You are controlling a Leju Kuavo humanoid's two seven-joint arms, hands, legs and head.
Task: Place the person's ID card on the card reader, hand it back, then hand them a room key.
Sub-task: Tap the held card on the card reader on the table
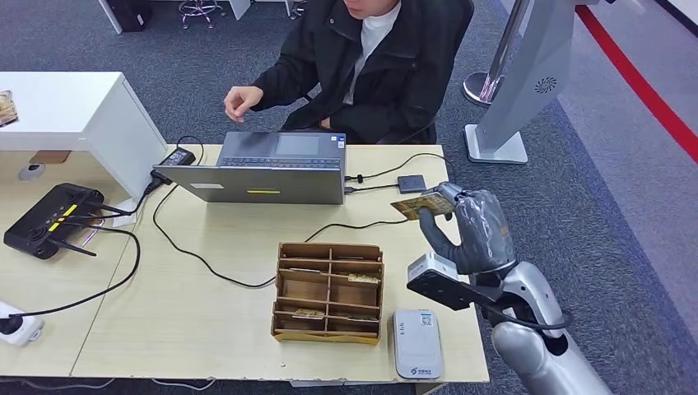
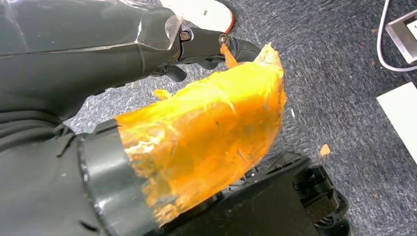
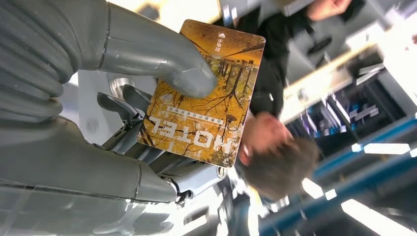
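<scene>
room key on offer across the desk

the person [image 1: 370,58] sits behind the laptop [image 1: 267,169]; the right hand [image 1: 469,226] pinches the room key [image 1: 421,204] above the table edge. best reach further forward, keep it level, wait for their hand [image 1: 241,102].

Right robot hand [image 1: 471,224] raised, thumb pinching; left robot hand [image 2: 147,73] hanging.

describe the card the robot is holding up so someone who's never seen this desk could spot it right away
Start at the open laptop on the wooden desk and look toward the desk's right edge, where the robot's right hand is raised. Pinched between its thumb and fingers is the hotel key card. Unlike the cards lying in the brown organizer, it is held in the air, printed with autumn trees and the word HOTEL.
</scene>
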